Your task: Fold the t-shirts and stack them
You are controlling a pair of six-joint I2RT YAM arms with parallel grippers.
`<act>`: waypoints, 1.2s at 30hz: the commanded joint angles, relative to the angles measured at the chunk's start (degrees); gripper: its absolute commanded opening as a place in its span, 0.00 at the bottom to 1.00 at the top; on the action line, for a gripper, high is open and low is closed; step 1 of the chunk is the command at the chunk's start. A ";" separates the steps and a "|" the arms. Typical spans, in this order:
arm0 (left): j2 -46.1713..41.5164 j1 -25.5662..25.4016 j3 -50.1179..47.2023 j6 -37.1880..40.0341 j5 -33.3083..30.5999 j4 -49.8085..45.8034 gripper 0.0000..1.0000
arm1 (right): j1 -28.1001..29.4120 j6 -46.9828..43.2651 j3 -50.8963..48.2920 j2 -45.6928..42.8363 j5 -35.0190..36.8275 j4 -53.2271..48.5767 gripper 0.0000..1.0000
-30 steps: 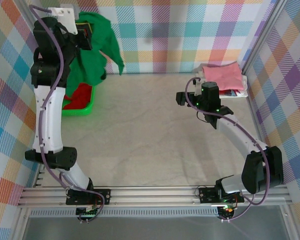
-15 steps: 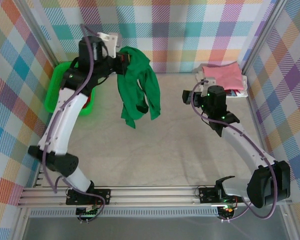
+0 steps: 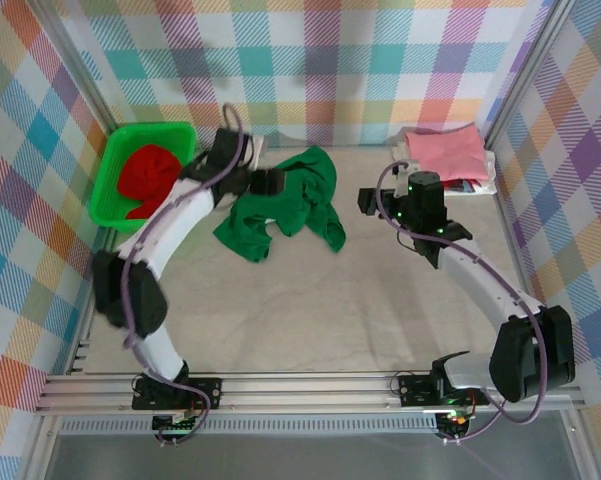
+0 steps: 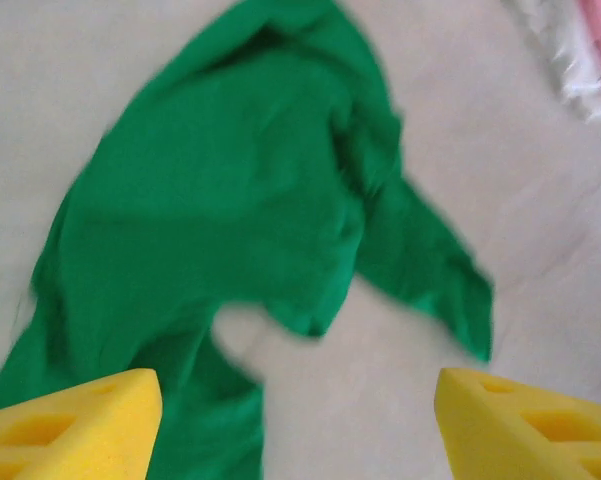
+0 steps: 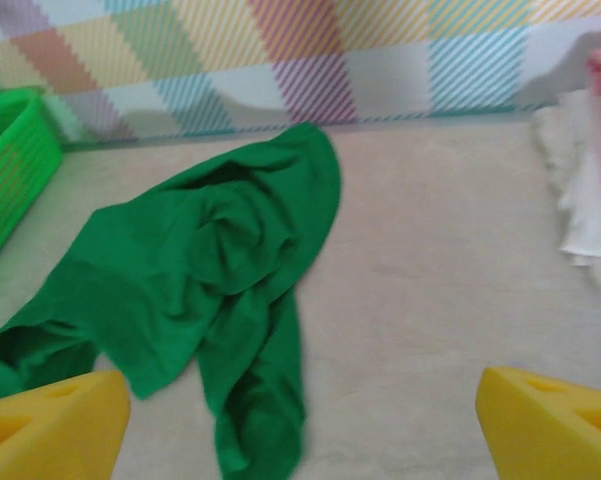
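1. Table (image 3: 320, 310): pale beige top, bare across near half.
2. Right gripper (image 3: 364, 200): mid-depth, right of ctr, pointing left toward the green cloth, well apart from it. Own wrist view (image 5: 300, 390): yellow pads (image 5: 55, 425) in both lower corners, spread wide, nothing btwn them.
3. Left gripper (image 3: 270, 181): slightly farther back, at upper-left edge of the green cloth. Own wrist view (image 4: 298, 390): yellow pads (image 4: 70, 420) wide apart, no cloth pinched; whether it touches the cloth can't be told.
4. Dark green t-shirt (image 3: 280, 205) (image 4: 230, 200) (image 5: 180, 270): lying on table, left of ctr, crumpled, not folded; one flap trails toward near-right.
5. Bright green basket (image 3: 105, 185) (image 5: 15, 160): far-left corner, by the wall. Contains red t-shirt (image 3: 150, 175), bunched.
6. Pink t-shirt (image 3: 445, 152): far-right corner, folded flat, top of a small stack; white cloth (image 5: 580, 190) under it, w/ coloured bits at the stack's near edge.
7. Checked walls (image 3: 380, 60): pastel plaid, enclosing far side + both flanks.
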 commanded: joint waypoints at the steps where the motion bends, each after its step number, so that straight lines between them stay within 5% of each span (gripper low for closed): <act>1: -7.54 0.20 -8.85 -1.31 -4.59 9.34 0.70 | 1.59 1.25 1.21 6.15 -11.27 0.01 0.81; 7: -1.00 0.20 -12.97 -1.32 -4.35 4.51 0.67 | 4.41 2.93 11.35 19.06 -13.05 -6.80 0.70; 17: 8.76 0.20 -19.28 -6.44 1.29 16.92 0.60 | 5.51 6.13 21.10 32.17 -12.03 -13.90 0.63; 24: 11.63 0.28 -22.59 -7.73 -0.97 20.54 0.40 | 6.03 7.41 22.88 37.03 -14.01 -13.29 0.54; 32: 10.42 0.88 -22.64 -8.52 -5.41 18.54 0.03 | 7.18 7.82 26.93 42.27 -18.94 -13.92 0.17; 36: 5.51 1.75 -23.35 -9.42 -11.40 15.66 0.00 | 7.18 7.23 25.80 39.31 -15.91 -13.87 0.05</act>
